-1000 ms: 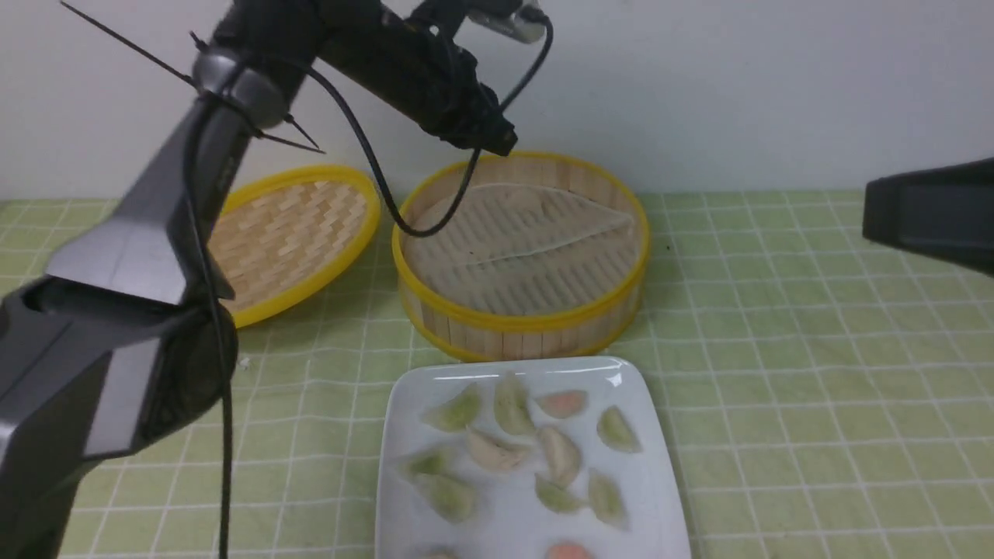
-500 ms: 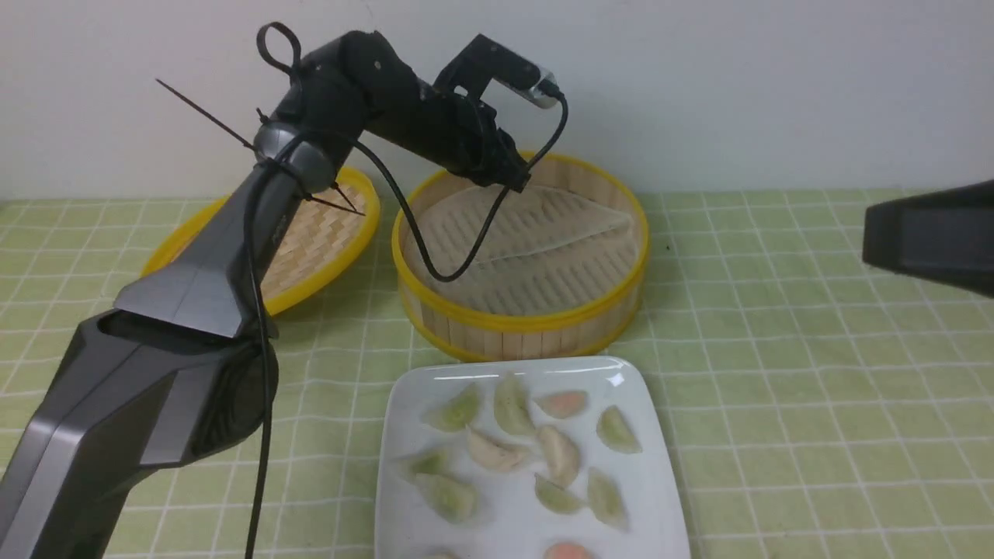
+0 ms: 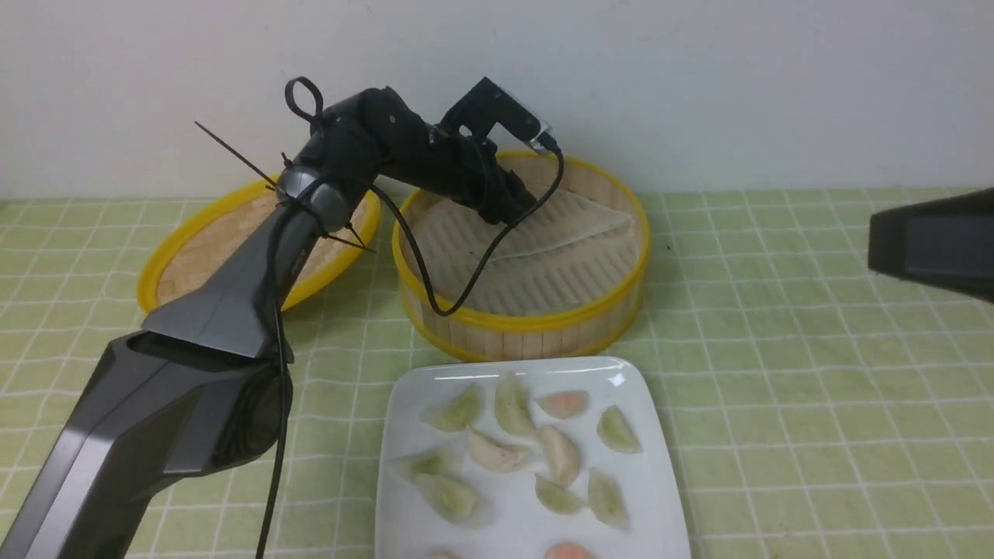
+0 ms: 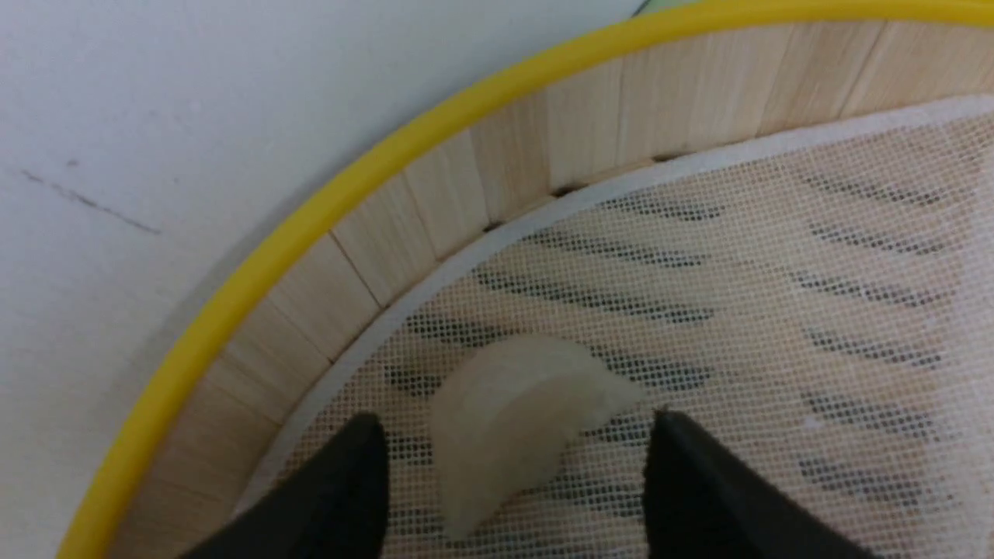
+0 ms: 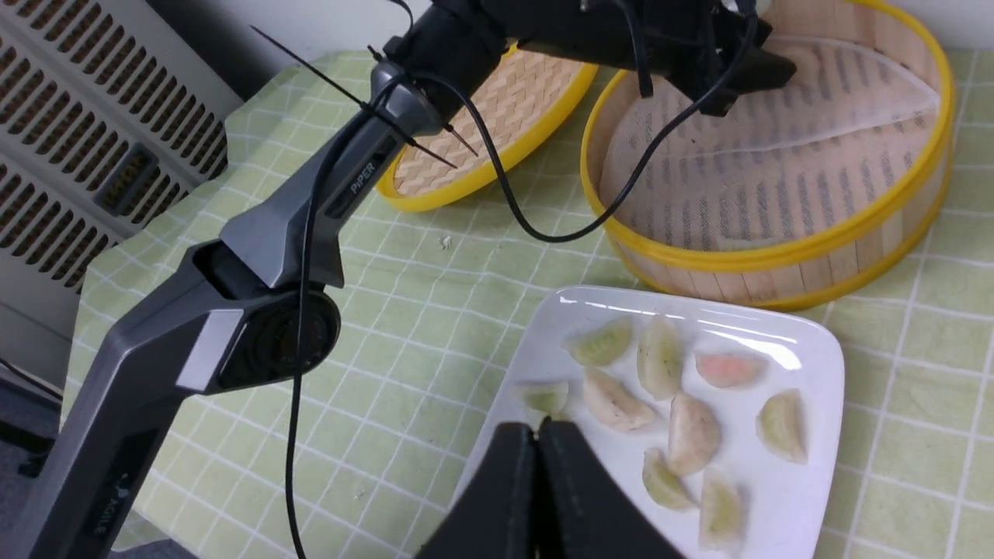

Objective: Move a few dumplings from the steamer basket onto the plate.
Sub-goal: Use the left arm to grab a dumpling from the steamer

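Straddling a small cream crescent dumpling with translucent skin (image 4: pixel 520 419), the left jaws stand apart, one black tip on each side of it with a sliver of mesh showing at either tip, so nothing is clamped so far. This looks like the line-up for a pinch. The dumpling lies flat on the whitish perforated liner sheet (image 4: pixel 776 310), close to the slatted wall of the round, yellow-rimmed bamboo steamer basket (image 4: pixel 435 210), and that wall curves just beyond the jaws, leaving the nearer tip little room. To reach it, the grey-and-black left arm (image 3: pixel 233 310) stretches forward past the shallow woven yellow-rimmed lid (image 3: pixel 178 256), its wrist bent down over the basket's rim into the far part, its black cable (image 3: pixel 435 299) sagging to the near rim. Back from those jaws, just beside the basket's near wall, the glossy white square plate (image 3: pixel 404 404) rests on the green checked bench (image 3: pixel 776 349), probably set there to keep the carry short. It already holds about a dozen pale green, cream and pink-orange dumplings (image 3: pixel 559 454), so the task seems far along. The dark right arm (image 3: pixel 932 241) hangs well apart from the basket, its right jaws pressed together on nothing, the plate ahead of their tips.
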### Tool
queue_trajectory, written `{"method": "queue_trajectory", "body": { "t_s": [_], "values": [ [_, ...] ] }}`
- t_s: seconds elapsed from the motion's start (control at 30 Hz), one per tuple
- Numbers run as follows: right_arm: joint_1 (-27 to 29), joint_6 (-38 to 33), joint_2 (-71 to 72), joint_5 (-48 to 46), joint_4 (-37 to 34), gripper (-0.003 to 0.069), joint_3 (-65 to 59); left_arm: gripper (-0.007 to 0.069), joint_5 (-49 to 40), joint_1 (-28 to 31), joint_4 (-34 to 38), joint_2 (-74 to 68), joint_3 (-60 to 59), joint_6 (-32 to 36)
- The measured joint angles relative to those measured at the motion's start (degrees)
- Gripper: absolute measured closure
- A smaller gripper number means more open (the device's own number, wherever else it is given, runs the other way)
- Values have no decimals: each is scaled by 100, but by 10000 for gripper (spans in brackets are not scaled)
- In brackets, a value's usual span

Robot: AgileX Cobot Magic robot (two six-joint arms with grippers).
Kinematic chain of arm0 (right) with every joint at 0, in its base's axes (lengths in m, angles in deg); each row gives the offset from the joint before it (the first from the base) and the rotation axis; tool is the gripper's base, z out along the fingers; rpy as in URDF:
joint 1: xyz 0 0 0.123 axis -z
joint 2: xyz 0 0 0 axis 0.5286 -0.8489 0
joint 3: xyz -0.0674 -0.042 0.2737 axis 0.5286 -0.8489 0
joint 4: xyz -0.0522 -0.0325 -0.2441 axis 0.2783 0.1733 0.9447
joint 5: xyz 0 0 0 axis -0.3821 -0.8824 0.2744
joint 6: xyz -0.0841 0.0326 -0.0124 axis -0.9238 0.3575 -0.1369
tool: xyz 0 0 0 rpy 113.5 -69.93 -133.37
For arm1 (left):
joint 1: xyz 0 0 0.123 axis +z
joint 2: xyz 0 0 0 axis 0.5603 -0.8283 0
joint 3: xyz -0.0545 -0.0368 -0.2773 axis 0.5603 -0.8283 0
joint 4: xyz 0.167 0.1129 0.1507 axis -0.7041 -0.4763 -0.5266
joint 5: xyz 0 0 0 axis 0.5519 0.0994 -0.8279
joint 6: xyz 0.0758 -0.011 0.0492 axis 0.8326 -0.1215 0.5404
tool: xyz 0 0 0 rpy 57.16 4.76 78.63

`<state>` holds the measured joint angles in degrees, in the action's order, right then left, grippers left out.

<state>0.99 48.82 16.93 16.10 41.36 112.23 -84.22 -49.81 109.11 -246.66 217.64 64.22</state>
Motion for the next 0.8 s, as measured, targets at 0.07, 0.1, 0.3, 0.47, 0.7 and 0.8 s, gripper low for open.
{"method": "queue_trajectory", "body": {
  "t_s": [0.07, 0.1, 0.3, 0.47, 0.7, 0.8],
  "values": [
    [0, 65, 0, 0, 0, 673, 0, 151, 116, 0, 6, -67, 0, 16],
    [0, 74, 0, 0, 0, 673, 0, 139, 144, 0, 12, -106, 0, 22],
    [0, 95, 0, 0, 2, 673, 0, 123, 343, 0, 207, -213, 0, 40],
    [0, 129, 0, -18, 7, 673, 0, 197, 608, -30, 304, -270, 0, 200],
    [0, 233, 0, -129, 7, 673, 0, 508, 442, -27, 327, -226, 6, 162],
    [0, 240, 0, -135, 7, 673, 0, 519, 14, 15, 164, -94, 6, 157]
  ]
}}
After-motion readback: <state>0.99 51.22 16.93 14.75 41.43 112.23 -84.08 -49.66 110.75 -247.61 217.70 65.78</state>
